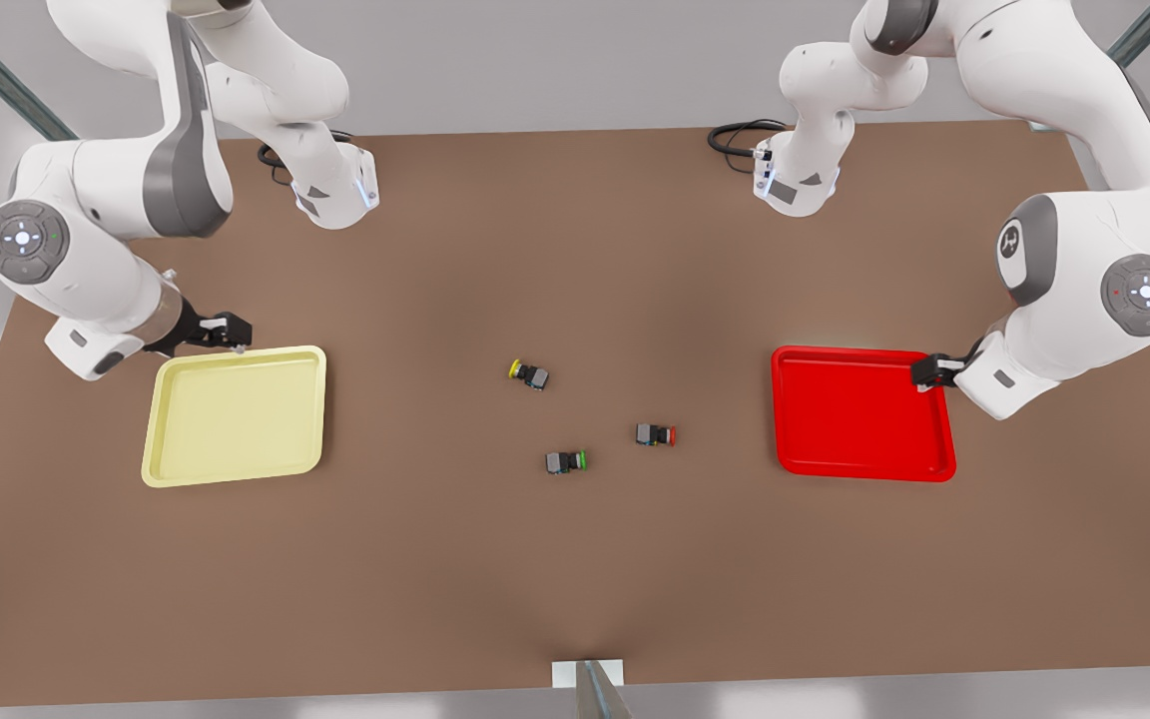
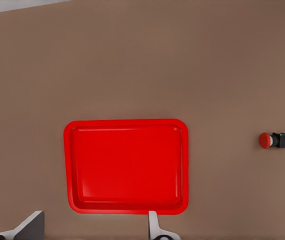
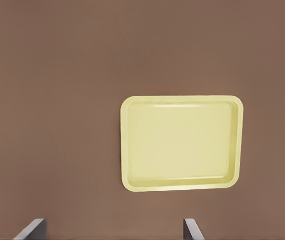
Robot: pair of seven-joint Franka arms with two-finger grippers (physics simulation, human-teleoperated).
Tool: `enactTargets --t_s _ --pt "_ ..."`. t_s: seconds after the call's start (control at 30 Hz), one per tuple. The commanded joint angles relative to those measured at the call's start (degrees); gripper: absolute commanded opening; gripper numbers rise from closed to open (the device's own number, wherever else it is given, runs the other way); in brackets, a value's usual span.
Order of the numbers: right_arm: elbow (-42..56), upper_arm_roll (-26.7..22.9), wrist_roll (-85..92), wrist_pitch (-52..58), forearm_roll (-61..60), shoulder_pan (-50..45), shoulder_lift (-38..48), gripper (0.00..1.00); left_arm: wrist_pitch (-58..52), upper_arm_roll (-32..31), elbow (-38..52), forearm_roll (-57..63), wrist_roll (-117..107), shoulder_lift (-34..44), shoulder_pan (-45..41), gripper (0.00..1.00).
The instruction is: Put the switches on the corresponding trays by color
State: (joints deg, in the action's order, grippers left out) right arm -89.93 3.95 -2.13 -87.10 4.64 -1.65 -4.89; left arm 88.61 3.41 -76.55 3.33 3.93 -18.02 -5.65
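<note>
The yellow-capped switch (image 1: 528, 373) and the red-capped switch (image 1: 656, 434) lie on their sides mid-table. The pale yellow tray (image 1: 234, 414) sits at the front view's left, the red tray (image 1: 864, 414) at its right; both hold nothing. My left gripper (image 1: 932, 371) hovers over the red tray's far right corner. Its wrist view shows open fingers (image 2: 92, 225) above the red tray (image 2: 127, 165), with the red switch (image 2: 277, 140) off to the side. My right gripper (image 1: 231, 335) hangs open at the yellow tray's far edge, looking down (image 3: 112, 229) on that tray (image 3: 182, 145).
A green-capped switch (image 1: 566, 461) lies just in front of the other two. The brown table (image 1: 575, 579) has wide bare room between and in front of the trays. Both arm bases (image 1: 335, 190) stand at the far edge with black cables.
</note>
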Motion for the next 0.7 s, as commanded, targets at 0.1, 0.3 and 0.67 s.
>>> enactTargets --t_s 0.1,0.3,0.67 --pt "0.28 0.09 -0.16 -0.62 0.54 -2.65 -0.29 1.0 -0.02 -0.07 0.0 0.01 0.02 -0.08 0.02 1.0" --pt "4.76 0.09 -13.42 -5.79 0.28 -13.2 -9.08 1.0 -0.02 0.46 0.0 0.1 -0.15 -1.22 0.29 1.0" --pt "7.93 10.37 13.02 -21.62 0.28 -25.86 -18.31 1.0 -0.1 0.81 -0.26 0.01 -0.33 -2.72 0.2 1.0"
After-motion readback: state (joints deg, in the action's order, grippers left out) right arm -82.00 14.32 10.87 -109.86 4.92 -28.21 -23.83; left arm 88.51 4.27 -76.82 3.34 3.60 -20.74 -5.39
